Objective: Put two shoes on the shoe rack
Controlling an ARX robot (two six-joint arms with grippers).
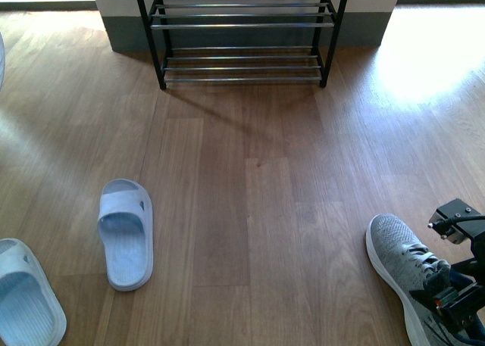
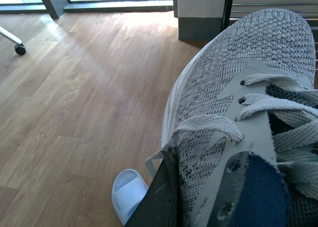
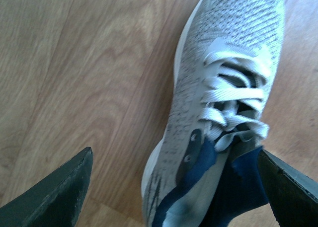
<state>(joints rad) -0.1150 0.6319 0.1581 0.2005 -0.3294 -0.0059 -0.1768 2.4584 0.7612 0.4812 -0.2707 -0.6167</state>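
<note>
Short of the shoe rack (image 1: 242, 26), on the left, the left gripper (image 2: 158, 203) looks clamped on the held sneaker (image 2: 238, 88) at the collar, toe aimed at the rack; only one finger shows, so that's a judgement. Over to the right, the floor sneaker (image 1: 398, 259) lies well back from the rack, toe toward it, heel away. The right gripper (image 3: 176, 170) hangs over that heel end, fingers (image 3: 59, 192) spread wide astride the collar, nothing pinched. A straight drop should do it.

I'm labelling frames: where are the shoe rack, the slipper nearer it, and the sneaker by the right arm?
shoe rack (image 1: 242, 26), front view, chrome bar.
slipper (image 1: 126, 244), front view, footbed.
sneaker (image 1: 392, 244), front view, toe.
</note>
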